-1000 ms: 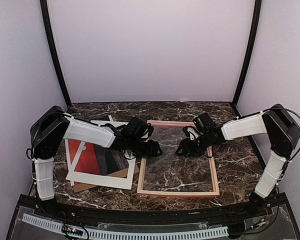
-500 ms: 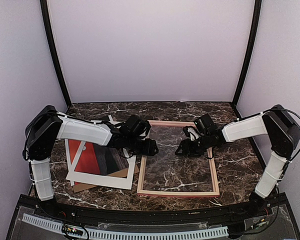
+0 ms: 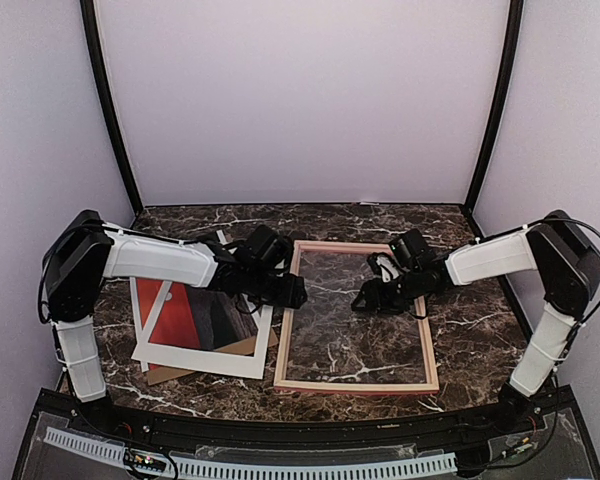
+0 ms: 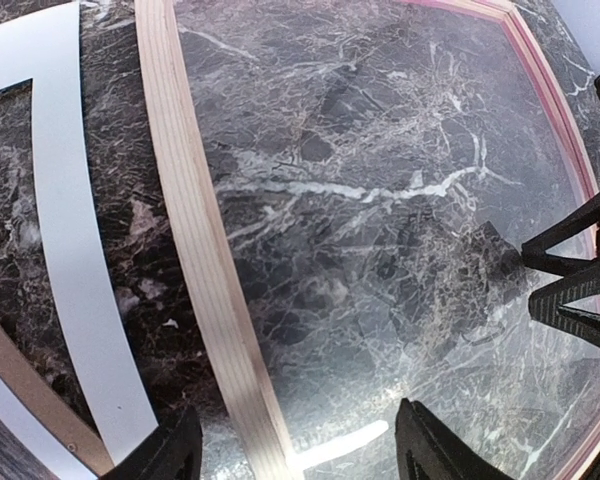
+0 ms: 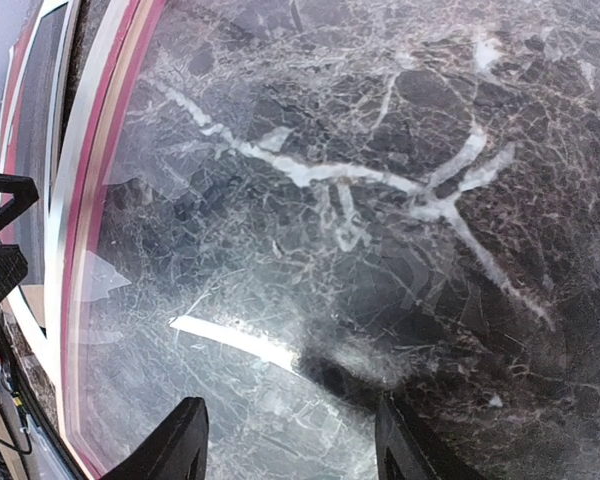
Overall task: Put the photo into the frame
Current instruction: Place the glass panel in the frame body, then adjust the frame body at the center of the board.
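The frame [image 3: 284, 340], pink outside and light wood inside, lies flat at the table's middle with clear glass in it. Its wood left rail [image 4: 195, 230] runs between my left fingers, and its pink rail [image 5: 100, 200] shows in the right wrist view. The photo [image 3: 195, 315], red-orange and dark, lies left of the frame under a white mat [image 3: 205, 357]. My left gripper [image 3: 298, 292] is open, low over the frame's left rail. My right gripper [image 3: 362, 301] is open, low over the glass [image 5: 310, 250], facing the left one.
A brown backing board [image 3: 170, 373] pokes out under the mat at the front left. The white mat's strip [image 4: 65, 240] lies just left of the frame rail. Black posts and purple walls close in the dark marble table [image 3: 470, 320].
My left gripper has drawn back left, from over the glass to the frame's left rail. My right gripper has barely moved.
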Robot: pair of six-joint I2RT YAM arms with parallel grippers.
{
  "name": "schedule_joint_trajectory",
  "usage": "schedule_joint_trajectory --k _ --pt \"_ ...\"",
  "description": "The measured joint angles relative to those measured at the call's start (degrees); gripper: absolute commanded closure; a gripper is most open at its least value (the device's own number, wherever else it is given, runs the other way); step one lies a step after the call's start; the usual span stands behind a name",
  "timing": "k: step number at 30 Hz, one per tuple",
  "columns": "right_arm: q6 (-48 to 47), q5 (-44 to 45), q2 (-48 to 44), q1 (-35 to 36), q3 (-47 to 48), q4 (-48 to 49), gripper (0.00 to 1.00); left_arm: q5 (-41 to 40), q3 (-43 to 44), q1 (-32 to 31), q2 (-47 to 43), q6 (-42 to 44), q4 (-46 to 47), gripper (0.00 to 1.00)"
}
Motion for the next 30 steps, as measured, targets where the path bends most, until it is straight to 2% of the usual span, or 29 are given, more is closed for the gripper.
schedule_joint_trajectory --k 7,12,16,19,23,27,30 --pt "-0.37 2.23 -2.89 0.0 0.0 -5.57 0.35 -2.99 -0.04 0.0 -2.14 2.51 -3.91 0.3" --pt "-1.31 7.37 -9.11 -0.11 0.61 -12.22 0.29 -4.66 -0.42 1.18 -8.22 5.27 -8.37 0.29" --pt "-2.54 12.41 -14.32 -1.75 1.22 -16.65 0.29 -3.82 -2.49 5.22 -15.02 6.99 -10.16 0.27" --pt "-3.43 16.09 -17.09 -5.51 1.16 -19.91 0.29 -3.17 -4.72 9.11 -20.0 8.57 -11.3 0.22" --pt "-4.92 19.41 -18.4 -10.78 -0.46 -22.05 0.3 -3.8 -5.95 11.65 -24.33 10.91 -12.87 0.18" --pt "-6.34 20.37 -17.68 -12.96 -2.12 -22.95 0.34 -4.74 -6.08 12.33 -26.6 12.83 -14.45 0.17" --pt "-7.1 19.89 -15.85 -13.2 -3.02 -22.6 0.42 -5.18 -6.51 12.68 -27.23 13.53 -15.1 0.17"
